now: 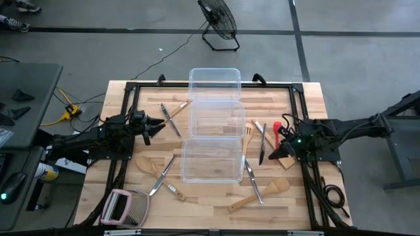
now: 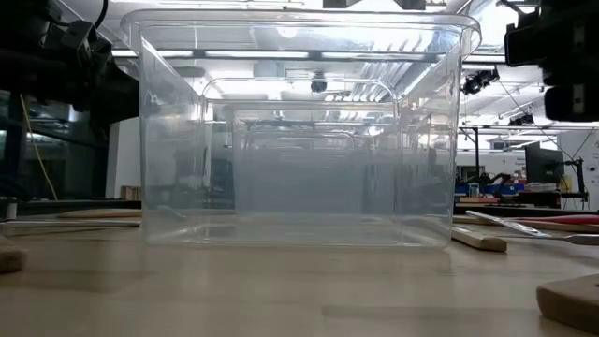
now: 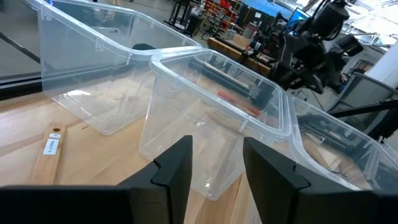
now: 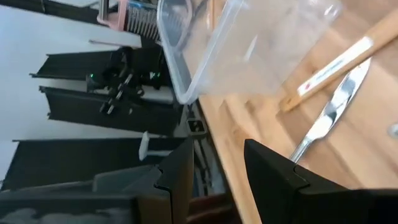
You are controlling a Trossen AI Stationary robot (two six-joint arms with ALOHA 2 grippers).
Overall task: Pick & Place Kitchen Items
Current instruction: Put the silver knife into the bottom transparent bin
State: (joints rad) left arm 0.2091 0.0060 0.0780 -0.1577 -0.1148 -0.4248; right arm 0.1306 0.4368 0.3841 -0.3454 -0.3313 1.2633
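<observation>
Both jaws stand part-open and empty, the right gripper (image 1: pixel 283 152) high above the table.

No text, brand or number can be read anywhere. A small white label with dark print sits on a wooden handle (image 3: pixel 51 147) in the left wrist view, and a pale label with red print on another wooden handle (image 4: pixel 339 64) in the right wrist view, both too small to read
</observation>
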